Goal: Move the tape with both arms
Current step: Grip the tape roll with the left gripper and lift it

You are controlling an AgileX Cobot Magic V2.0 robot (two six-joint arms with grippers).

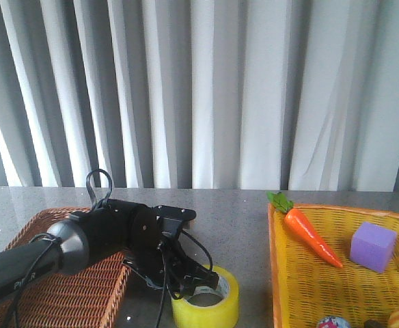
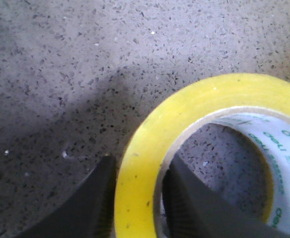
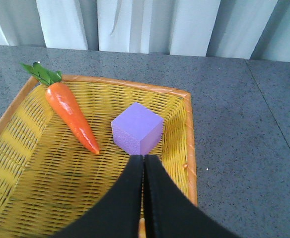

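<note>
Currently I have the left gripper (image 1: 194, 281) down at the near edge of the bench, roughly midway along it, straddling the wall of the tape (image 1: 207, 301). My left wrist camera shows one finger (image 2: 93, 206) outside the yellow wall of the roll (image 2: 145, 168) and the other inside the core, both against the wall, so the roll is pinched (its white core liner carries green print). The tape lies flat on the grey speckled bench (image 1: 240, 219), in the gap between the brown wicker basket (image 1: 83, 287) and the yellow basket (image 1: 336, 273) on the right side, a little nearer the yellow one.

From the front camera the right arm cannot be seen. Its wrist camera shows the right gripper (image 3: 144, 163) with fingers pressed together and nothing between them, hanging over the yellow basket (image 3: 16, 114). Inside that basket: a toy carrot (image 3: 73, 116) lying at a slant, green top toward the far left corner, and a purple cube (image 3: 137, 128) just beside it, nearer the right rim. At the near edge of the front view there are two partly cut-off items I cannot identify.
</note>
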